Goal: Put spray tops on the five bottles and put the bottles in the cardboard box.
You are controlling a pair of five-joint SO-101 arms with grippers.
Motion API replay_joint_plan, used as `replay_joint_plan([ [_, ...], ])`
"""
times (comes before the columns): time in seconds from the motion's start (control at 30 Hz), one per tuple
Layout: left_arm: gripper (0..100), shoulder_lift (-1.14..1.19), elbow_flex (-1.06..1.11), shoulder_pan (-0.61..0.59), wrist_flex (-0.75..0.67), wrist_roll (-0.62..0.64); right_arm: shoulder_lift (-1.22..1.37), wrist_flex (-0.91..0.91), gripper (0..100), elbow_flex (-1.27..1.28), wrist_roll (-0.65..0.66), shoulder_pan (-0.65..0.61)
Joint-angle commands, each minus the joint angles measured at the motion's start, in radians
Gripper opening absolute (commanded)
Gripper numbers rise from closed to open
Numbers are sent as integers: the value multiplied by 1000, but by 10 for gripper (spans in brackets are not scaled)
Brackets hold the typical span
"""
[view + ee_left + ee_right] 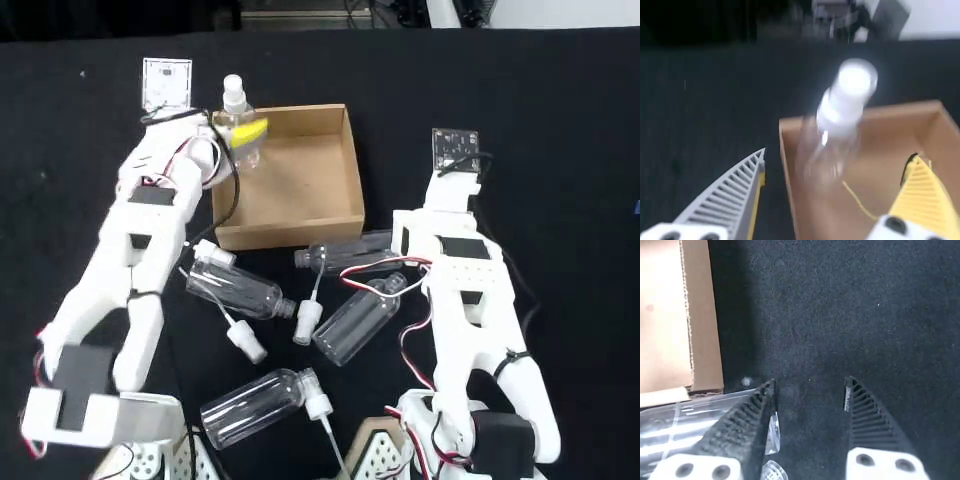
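The left tool (839, 154) is spread wide, its grey finger (735, 200) on one side and its yellow finger (920, 192) on the other. Between and just beyond their tips stands the capped bottle (837, 125), white spray top uppermost. In the left wrist view it touches neither finger, so I judge this a release rather than a grip. The bottle sits right at the corner wall of the cardboard box (786, 165), partly over the rim. Whether its base rests inside the box or on the wall cannot be told. The tool reaches toward that corner from the side, at a strong slant.

The right tool (810, 385) is also spread and holds nothing, with its tips over the bare black bench (840, 305). A clear bottle (685, 425) lies on its side just beside one finger. Beyond it is the near corner of the box, so this arm seems placed to take that bottle next.

Further from both tools, the other bottles (240, 288) lie flat on the bench with loose spray tops (246, 341) among them. Most of the task is not yet done.
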Motion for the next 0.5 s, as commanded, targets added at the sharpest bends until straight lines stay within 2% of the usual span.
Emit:
replay_joint_plan([
  [0.0, 395, -117, -61, -10, 290, -3, -56, -64, 191, 19, -6, 17],
  [0.17, 395, -132, -130, -8, 569, 2, -56, -87, 191, 27, -6, 17],
  [0.33, 395, -89, -222, -12, 667, 3, -56, -87, 191, 27, -6, 17],
  [0.47, 371, 25, -282, -12, 687, 3, -56, -87, 191, 27, -6, 18],
])
